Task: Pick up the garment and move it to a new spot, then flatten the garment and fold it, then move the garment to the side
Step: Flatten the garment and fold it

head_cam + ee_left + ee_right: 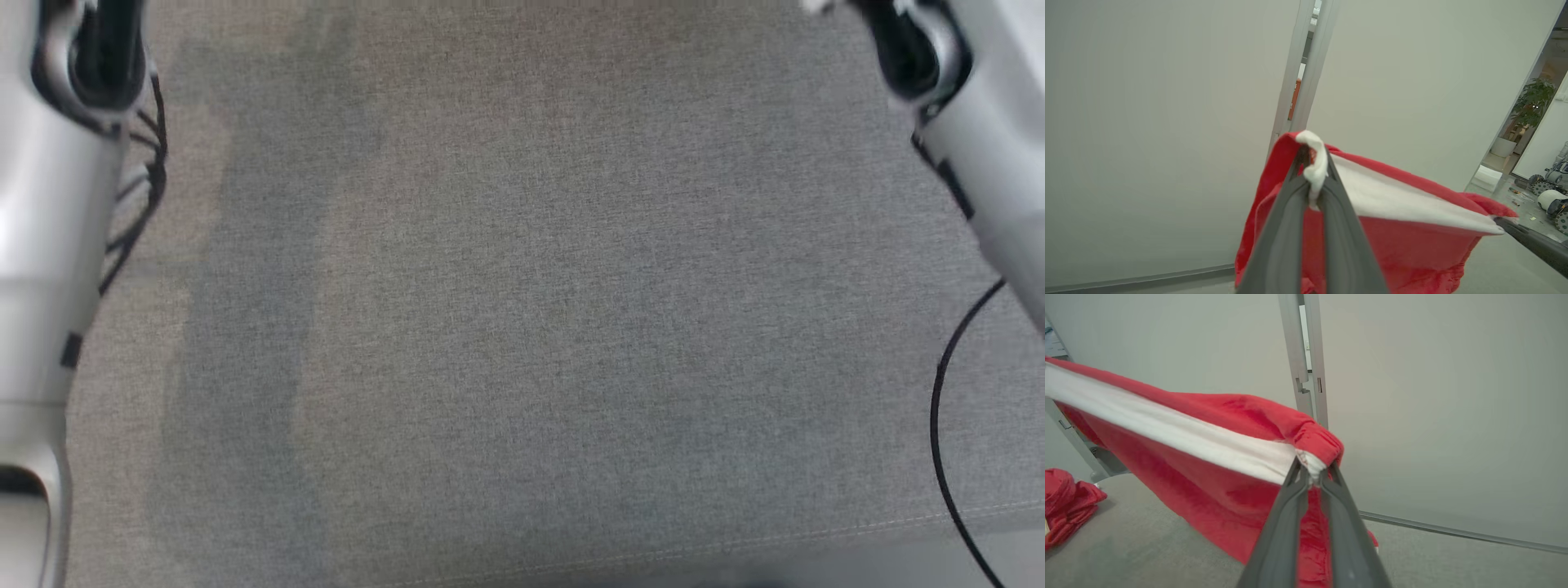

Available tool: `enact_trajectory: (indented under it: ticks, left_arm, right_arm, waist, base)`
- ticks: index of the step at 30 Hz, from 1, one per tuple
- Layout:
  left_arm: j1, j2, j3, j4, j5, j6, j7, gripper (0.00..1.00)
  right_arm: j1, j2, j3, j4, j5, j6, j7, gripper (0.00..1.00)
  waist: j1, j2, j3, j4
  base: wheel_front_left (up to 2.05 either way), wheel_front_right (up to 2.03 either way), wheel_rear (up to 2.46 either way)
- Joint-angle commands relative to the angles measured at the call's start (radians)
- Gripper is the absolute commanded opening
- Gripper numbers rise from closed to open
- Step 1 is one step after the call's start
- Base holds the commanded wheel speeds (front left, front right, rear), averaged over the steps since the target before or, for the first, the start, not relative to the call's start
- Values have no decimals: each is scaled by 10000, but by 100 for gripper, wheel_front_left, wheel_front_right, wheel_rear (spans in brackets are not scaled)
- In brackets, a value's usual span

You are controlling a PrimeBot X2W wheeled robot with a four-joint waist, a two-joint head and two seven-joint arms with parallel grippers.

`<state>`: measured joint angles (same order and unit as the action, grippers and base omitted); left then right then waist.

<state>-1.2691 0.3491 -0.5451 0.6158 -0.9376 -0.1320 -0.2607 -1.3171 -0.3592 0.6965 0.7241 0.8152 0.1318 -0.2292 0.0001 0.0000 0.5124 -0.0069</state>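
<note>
The garment (1404, 228) is red fleece with a white band along its top edge. It hangs stretched in the air between my two grippers, above the grey fabric surface (522, 327). In the left wrist view my left gripper (1312, 163) is shut on one white corner. The right wrist view has my right gripper (1312, 469) shut on the other corner of the garment (1188, 465). The right gripper's dark fingers (1531, 241) show at the far right of the left wrist view. In the head view my two pale forearms (49, 245) frame the sides.
A second bunched red cloth (1065, 506) lies on the grey surface at the left of the right wrist view. Pale wall panels with a metal post (1306, 359) stand behind. A black cable (947, 425) loops near my right arm.
</note>
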Motion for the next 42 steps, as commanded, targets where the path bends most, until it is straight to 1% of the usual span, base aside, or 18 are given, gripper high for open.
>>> enact_trajectory:
  ticks: [1, 2, 7, 10, 15, 19, 23, 25, 29, 33, 37, 42]
  left_arm:
    - [966, 120, 314, -297, 208, 31, -51, 0]
    - [1546, 98, 606, -589, 375, 31, -54, 0]
    - [4985, -495, 1908, -2143, 1263, 82, -59, 0]
    - [6707, -939, 2317, -2767, 1792, 75, -60, 0]
    - [9100, -1558, 2686, -3460, 2295, 56, -60, 0]
    - [10426, -1848, 2696, -3745, 2647, 44, -60, 0]
    - [11568, -2121, 3044, -3958, 2840, 39, -61, 0]
    - [12043, -2173, 3126, -4060, 2999, 39, -62, 0]
    - [12733, -2166, 3303, -4161, 3020, 37, -62, 0]
    - [13092, -2082, 3173, -4292, 3178, 36, -61, 0]
    - [12954, -1978, 3023, -4325, 3354, 35, -60, 0]
    - [12013, -1501, 2680, -4253, 3601, 33, -58, 0]
  right_arm:
    - [695, -239, 92, -218, 182, -21, -132, 0]
    - [1088, -344, 127, -434, 260, -21, -187, 0]
    - [3628, -938, 10, -1660, 530, -27, -350, 0]
    - [5024, -1257, -350, -2305, 371, -30, -367, 0]
    - [7459, -1240, -1044, -3394, 48, -29, -368, 0]
    - [9166, -1142, -1452, -4003, -302, -27, -369, 0]
    - [10647, -1011, -1956, -4525, -628, -29, -346, 0]
    - [11415, -838, -2239, -4876, -715, -29, -230, 0]
    - [12806, -638, -2812, -5705, -1269, -31, 166, 0]
    - [13863, -233, -3486, -6496, -1647, -29, 634, 0]
    - [14190, 192, -3870, -6991, -1971, -28, 968, 0]
    - [13806, 578, -4136, -7245, -2257, -20, 1255, 0]
  waist:
    - [-1, 0, -456, -27]
    - [-1, 0, -563, -39]
    - [-1, 0, -1160, 111]
    - [-1, 0, -1496, 215]
    - [-1, 0, -2045, 298]
    - [-1, 0, -2472, 370]
    - [-1, 0, -2910, 405]
    - [-1, 0, -3089, 417]
    - [-1, 0, -3286, 448]
    - [-1, 0, -3426, 399]
    - [-1, 0, -3555, 287]
    - [-1, 0, -3528, 161]
  base:
    - [0, 0, 0]
    - [0, 0, 0]
    - [0, 0, 0]
    - [0, 0, 0]
    - [0, 0, 0]
    - [0, 0, 0]
    - [0, 0, 0]
    - [0, 0, 0]
    - [0, 0, 0]
    - [0, 0, 0]
    - [0, 0, 0]
    - [0, 0, 0]
